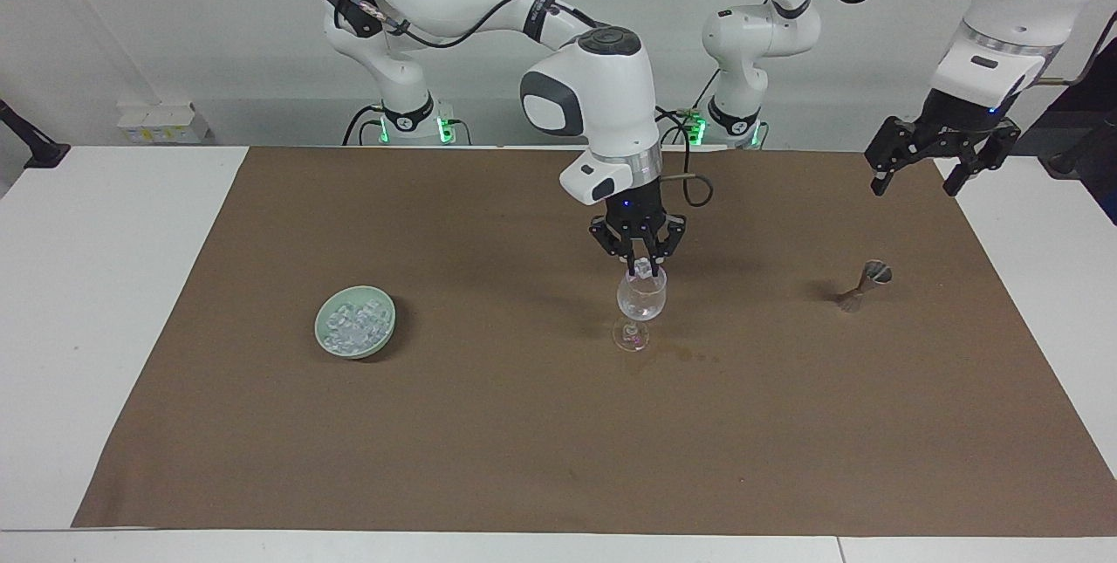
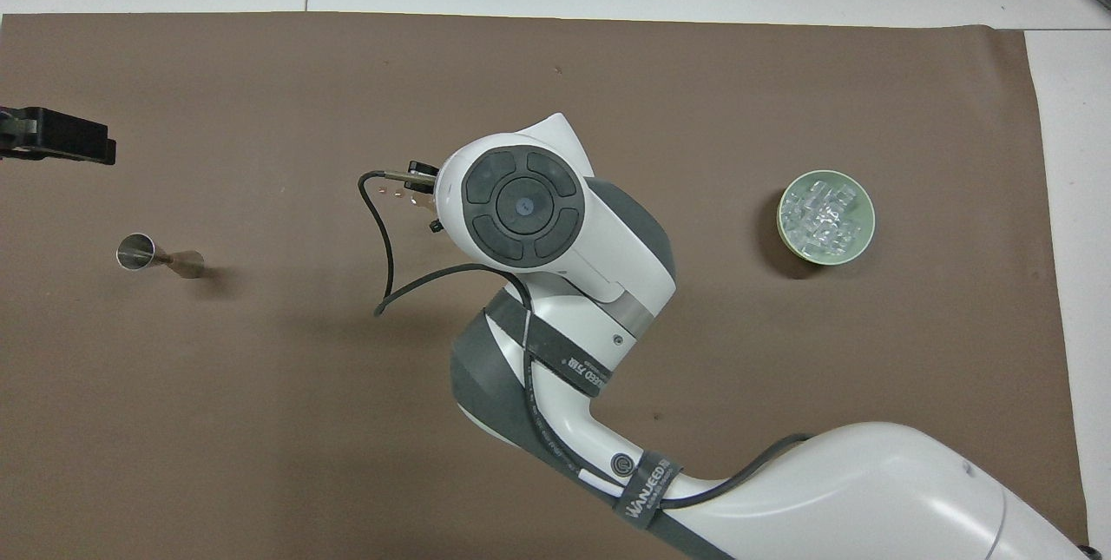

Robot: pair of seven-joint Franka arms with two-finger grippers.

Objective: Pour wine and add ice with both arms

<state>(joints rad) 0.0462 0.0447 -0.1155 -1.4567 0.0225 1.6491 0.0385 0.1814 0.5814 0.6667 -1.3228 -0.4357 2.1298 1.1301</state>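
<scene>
Facing view: right hand (image 1: 642,267) at frame centre, pinched on an ice cube (image 1: 644,266) over the glass (image 1: 642,296). Left hand (image 1: 916,170) (upper right) gapes, empty.

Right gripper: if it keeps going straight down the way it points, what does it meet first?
The right gripper, shut on an ice chunk, points down at the wine glass. It would likely enter the glass's open mouth first; the overhead view hides exact alignment, so it might clip the rim.
</scene>
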